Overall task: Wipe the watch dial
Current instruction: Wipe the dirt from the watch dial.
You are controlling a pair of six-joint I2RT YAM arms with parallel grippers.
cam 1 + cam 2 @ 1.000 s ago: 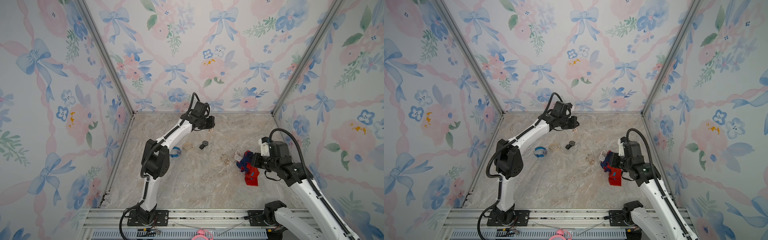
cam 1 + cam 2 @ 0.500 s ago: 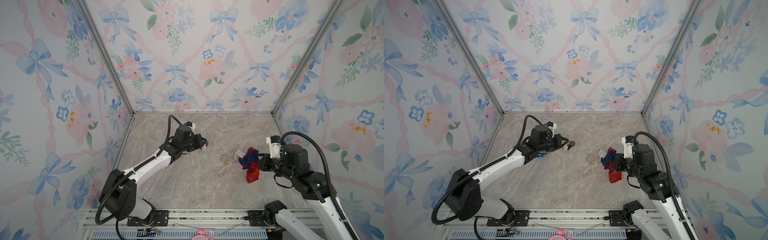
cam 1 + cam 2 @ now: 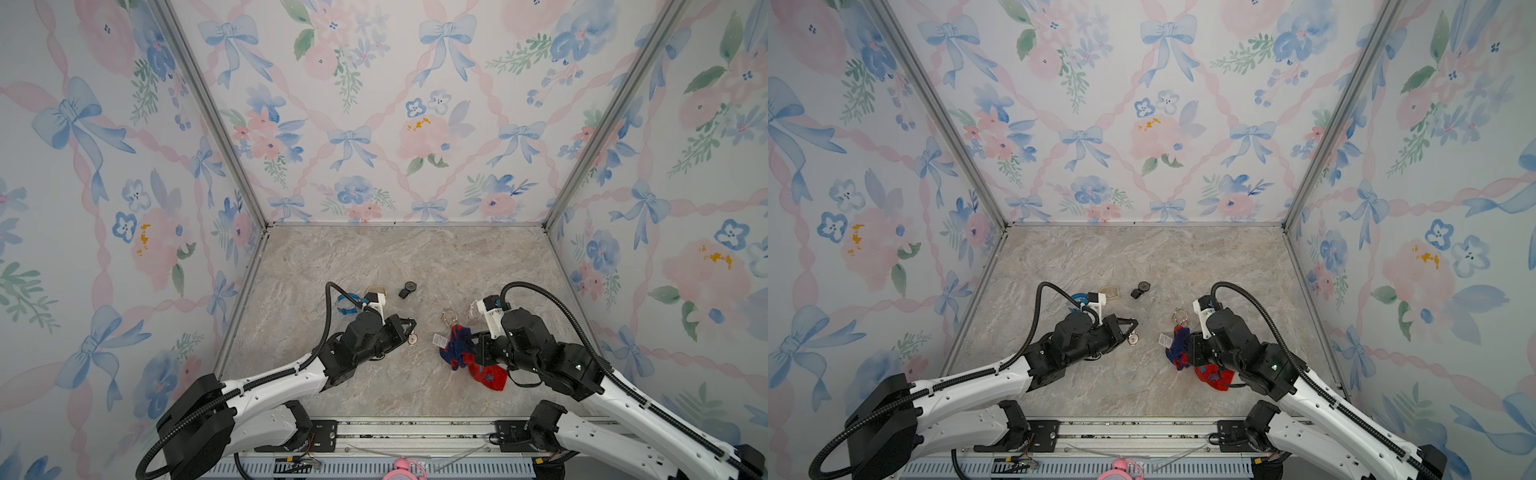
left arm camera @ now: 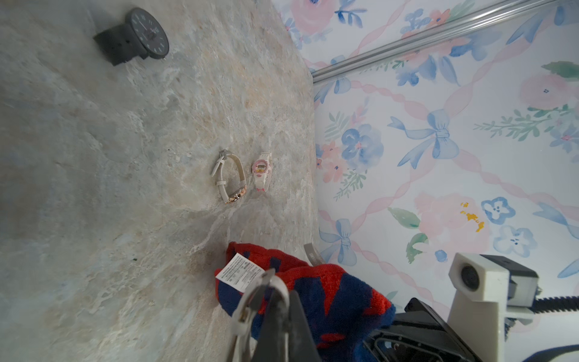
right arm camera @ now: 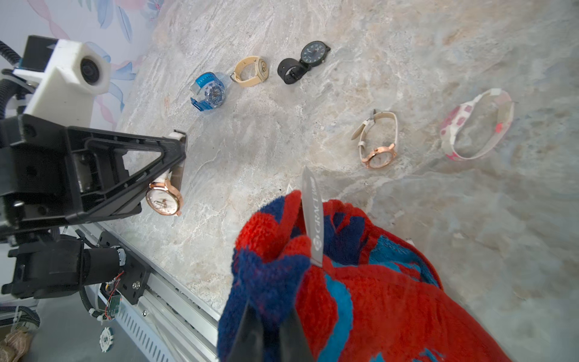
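My left gripper [image 3: 410, 323] is shut on the white strap [image 4: 247, 308] of a rose-gold watch. The watch's pale dial [image 5: 164, 199] hangs below the fingertips, well above the marble table [image 3: 374, 257], and shows in both top views [image 3: 1133, 339]. My right gripper [image 5: 269, 329] is shut on a fluffy red and blue cloth [image 5: 360, 282]. The cloth [image 3: 461, 353] bunches a short way right of the dial, apart from it, with a white label [image 4: 239, 271] facing the watch.
Several other watches lie on the table: a black one [image 5: 302, 61], a beige one [image 5: 250, 73], a blue one [image 5: 208, 91], a second rose-gold one with a white strap [image 5: 377, 141] and a pink-spotted one [image 5: 476, 125]. The metal rail [image 3: 415, 432] runs along the front edge.
The left arm has swung from the back of the table to the front middle, carrying the watch. The right gripper with the cloth has shifted slightly and now faces the watch.
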